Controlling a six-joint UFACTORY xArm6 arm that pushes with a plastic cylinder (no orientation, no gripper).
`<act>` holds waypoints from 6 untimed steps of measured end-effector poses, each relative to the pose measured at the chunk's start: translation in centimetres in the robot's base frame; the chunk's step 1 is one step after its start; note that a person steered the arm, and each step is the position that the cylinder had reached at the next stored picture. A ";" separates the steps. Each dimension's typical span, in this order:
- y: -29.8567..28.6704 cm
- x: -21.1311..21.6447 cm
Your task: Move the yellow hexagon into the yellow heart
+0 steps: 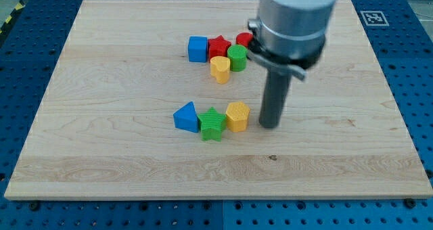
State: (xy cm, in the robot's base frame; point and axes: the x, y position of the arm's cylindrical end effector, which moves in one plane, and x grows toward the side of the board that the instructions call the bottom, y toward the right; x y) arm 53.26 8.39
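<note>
The yellow hexagonal plastic block [237, 116] sits a little below the middle of the pale wooden board [101, 142], and everything else is placed from it. Touching its left side is a green star-shaped block [212, 124], and against that star's left side is a blue block with a pointed, roughly triangular top [185, 116], so the three form a short row. Just beside the yellow hexagon on the view's right, with a narrow gap of bare wood between them, is my tip [269, 126], the lower end of the straight dark rod [273, 98] that hangs from the grey cylindrical arm housing [294, 20]; there are no jaws on this rod to be open or closed. Toward the view's top from the hexagon, and clearly apart from it, lies the yellow heart-shaped block [220, 69]. Touching the heart are a green cylinder [237, 57] at its upper right and a red star [218, 47] above it; a blue cube [197, 49] stands left of the red star, and another red block [244, 39], its shape partly hidden by the arm, lies furthest up.
</note>
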 end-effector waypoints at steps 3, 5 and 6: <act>-4.5 0.5; -9.3 -6.1; -9.0 -4.9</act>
